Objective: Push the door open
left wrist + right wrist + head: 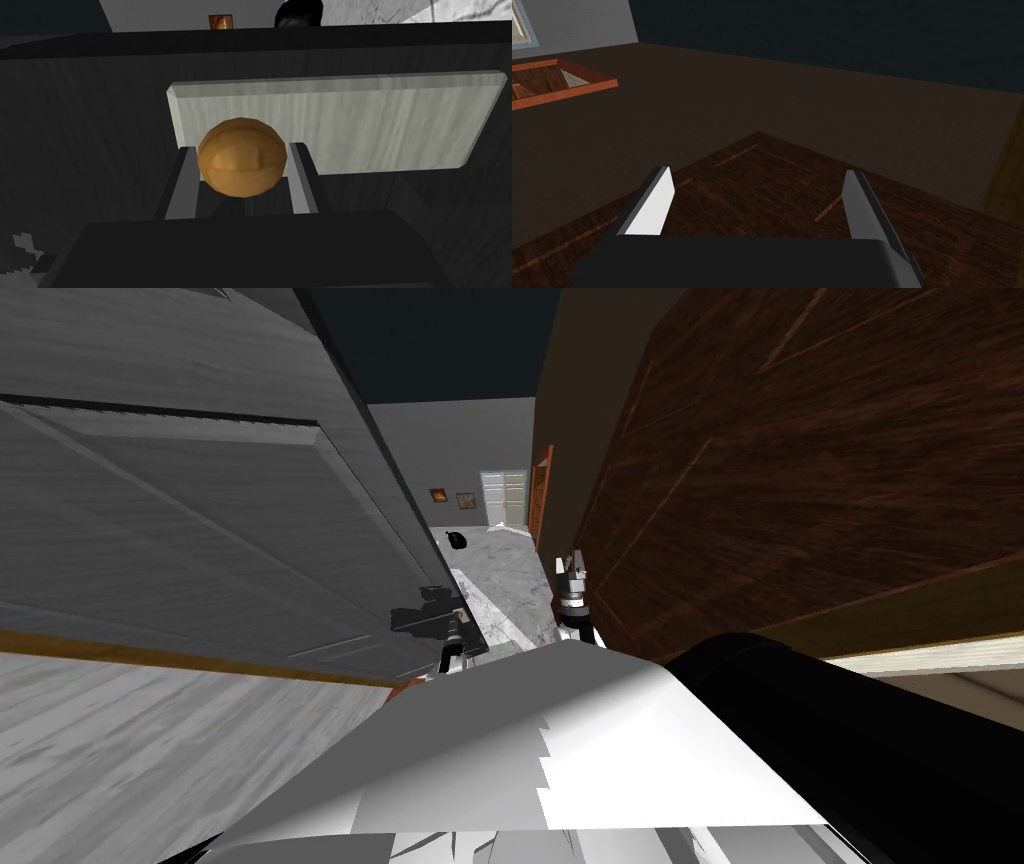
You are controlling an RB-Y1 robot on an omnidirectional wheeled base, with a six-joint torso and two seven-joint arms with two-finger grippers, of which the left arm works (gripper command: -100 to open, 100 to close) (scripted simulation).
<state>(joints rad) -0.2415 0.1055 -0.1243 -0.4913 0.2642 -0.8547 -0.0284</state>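
Brass-coloured round knob (242, 165), probably slick, sits clamped in left gripper (243, 148); grey door (200, 518) looks rigid, heavy; right gripper (757, 172) wide.

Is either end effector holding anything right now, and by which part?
The left end effector is shut on the round brown knob of the grey door, one finger pressing each side. The right end effector is open, holding nothing.

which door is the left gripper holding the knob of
The grey door, not the brown door: the left gripper is shut on its orange knob.
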